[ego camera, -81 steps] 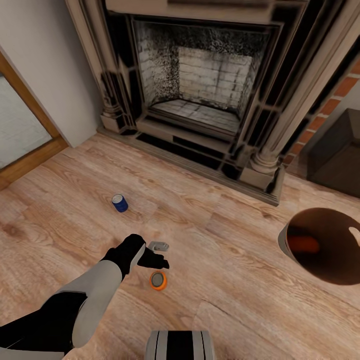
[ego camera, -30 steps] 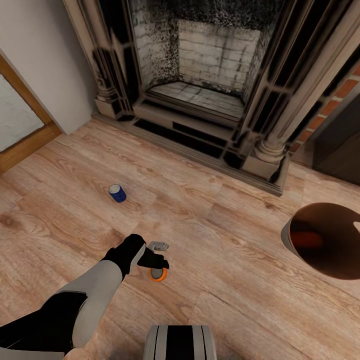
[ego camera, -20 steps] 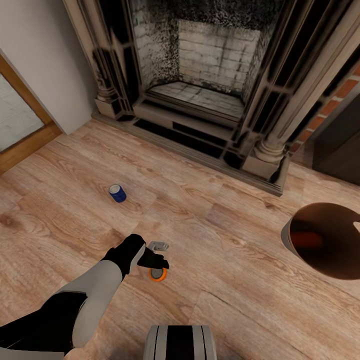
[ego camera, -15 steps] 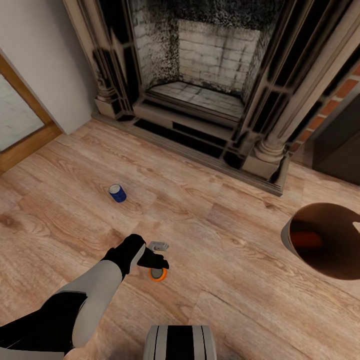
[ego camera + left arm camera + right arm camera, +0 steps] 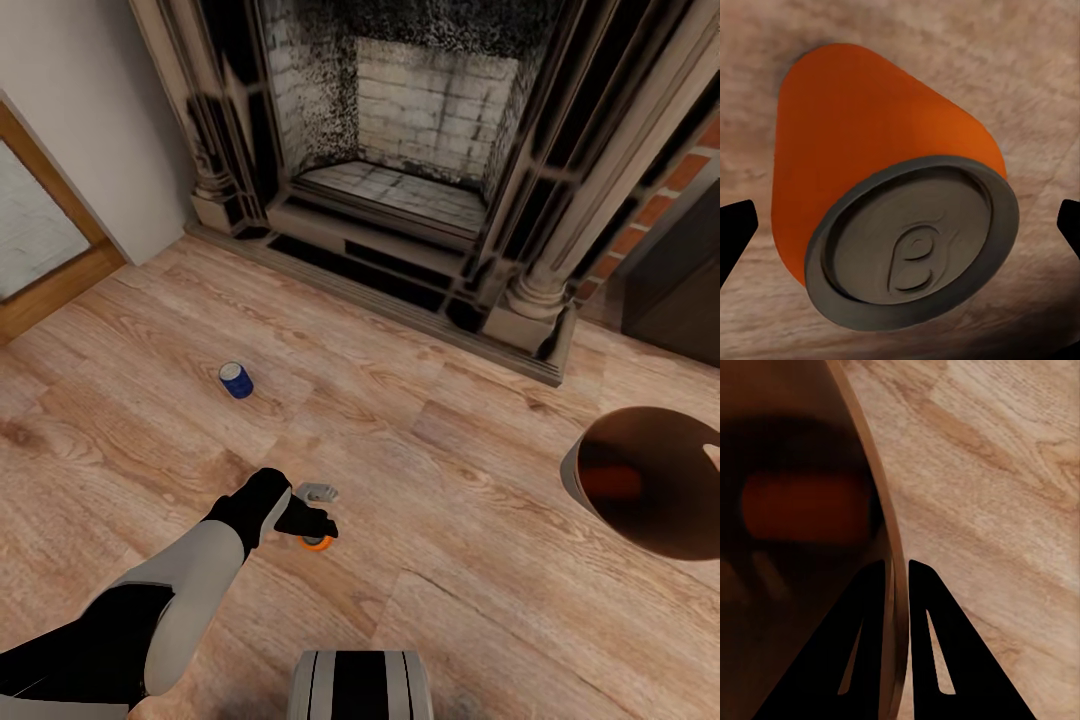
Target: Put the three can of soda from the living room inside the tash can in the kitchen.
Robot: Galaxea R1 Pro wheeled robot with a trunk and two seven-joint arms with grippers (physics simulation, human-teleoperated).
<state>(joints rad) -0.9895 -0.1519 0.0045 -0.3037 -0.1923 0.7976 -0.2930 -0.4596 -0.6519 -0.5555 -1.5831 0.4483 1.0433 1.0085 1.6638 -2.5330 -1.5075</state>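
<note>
orange can one lies in the bin pinched at its rim by the right claw, the wide-open left claw hangs over orange can two, and the blue can waits on the floor.

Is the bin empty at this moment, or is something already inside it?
Not empty. An orange can lies on its side inside the trash can; the right wrist view shows the same orange shape inside.
</note>
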